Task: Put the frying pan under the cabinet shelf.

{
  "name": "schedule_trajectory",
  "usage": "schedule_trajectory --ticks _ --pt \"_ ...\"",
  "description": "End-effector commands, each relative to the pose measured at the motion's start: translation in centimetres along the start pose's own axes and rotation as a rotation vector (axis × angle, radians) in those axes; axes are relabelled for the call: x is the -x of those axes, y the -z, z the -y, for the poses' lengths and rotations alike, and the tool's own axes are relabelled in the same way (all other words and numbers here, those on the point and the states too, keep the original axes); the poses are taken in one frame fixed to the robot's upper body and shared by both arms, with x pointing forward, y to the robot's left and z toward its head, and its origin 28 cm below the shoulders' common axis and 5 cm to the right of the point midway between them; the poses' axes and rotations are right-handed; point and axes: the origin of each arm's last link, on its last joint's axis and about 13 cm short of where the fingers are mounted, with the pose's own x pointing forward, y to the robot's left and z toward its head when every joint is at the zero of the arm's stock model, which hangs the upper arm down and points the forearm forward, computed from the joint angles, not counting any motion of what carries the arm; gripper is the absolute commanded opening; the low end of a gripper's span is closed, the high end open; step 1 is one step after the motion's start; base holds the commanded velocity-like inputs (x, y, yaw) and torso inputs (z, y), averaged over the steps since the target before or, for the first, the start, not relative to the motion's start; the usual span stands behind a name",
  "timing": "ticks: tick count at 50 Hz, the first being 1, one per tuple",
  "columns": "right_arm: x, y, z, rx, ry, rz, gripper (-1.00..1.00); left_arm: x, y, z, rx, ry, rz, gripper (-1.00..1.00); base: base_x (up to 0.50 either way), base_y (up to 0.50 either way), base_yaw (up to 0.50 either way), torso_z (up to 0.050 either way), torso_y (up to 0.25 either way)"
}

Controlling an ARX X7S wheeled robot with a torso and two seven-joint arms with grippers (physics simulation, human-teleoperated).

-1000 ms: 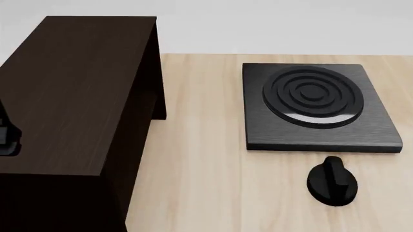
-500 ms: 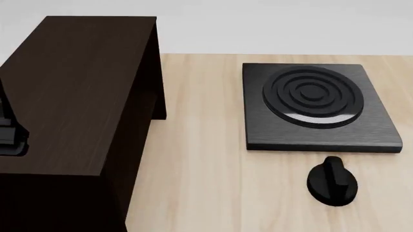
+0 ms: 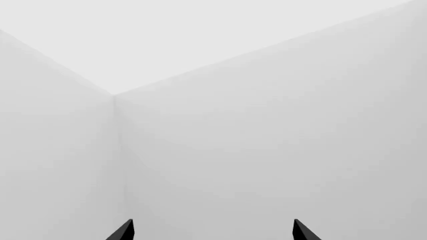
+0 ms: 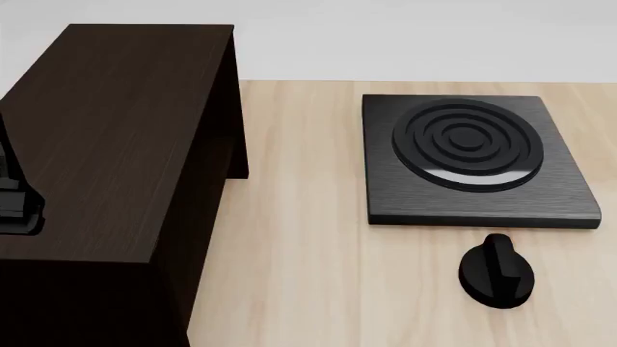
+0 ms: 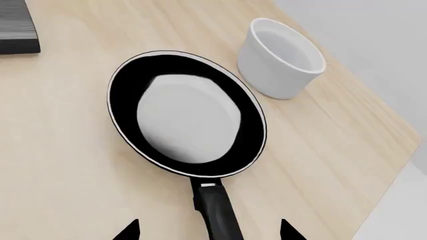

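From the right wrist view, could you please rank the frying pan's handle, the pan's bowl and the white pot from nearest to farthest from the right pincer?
1. Frying pan handle, running between the open right pincer tips.
2. Pan bowl, just beyond the handle.
3. White pot, farthest, beside the bowl near the table edge.

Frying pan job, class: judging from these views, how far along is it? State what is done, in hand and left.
Done: nothing; the round black pale-bottomed frying pan lies on the pale wooden table beside the white round pot. In hand: the right gripper hangs open over the pan's handle. Left: grasping, carrying, and placing it under the dark brown wood-grain cabinet shelf.
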Motion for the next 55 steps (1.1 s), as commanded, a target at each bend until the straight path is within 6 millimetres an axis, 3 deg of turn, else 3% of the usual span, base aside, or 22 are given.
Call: schedule_trajectory --ticks 1,55 --pt "-0.7 0.4 0.3 -0.005 0.016 -0.027 1.00 0.0 0.0 0.1 -0.003 0.000 -0.001 1.00 0.00 0.00 0.00 0.000 0.000" --pt "-2.4 1.8 0.5 -0.016 0.052 -0.122 1.00 -0.2 0.1 0.4 -0.002 0.007 -0.006 1.00 0.00 0.00 0.00 0.000 0.000"
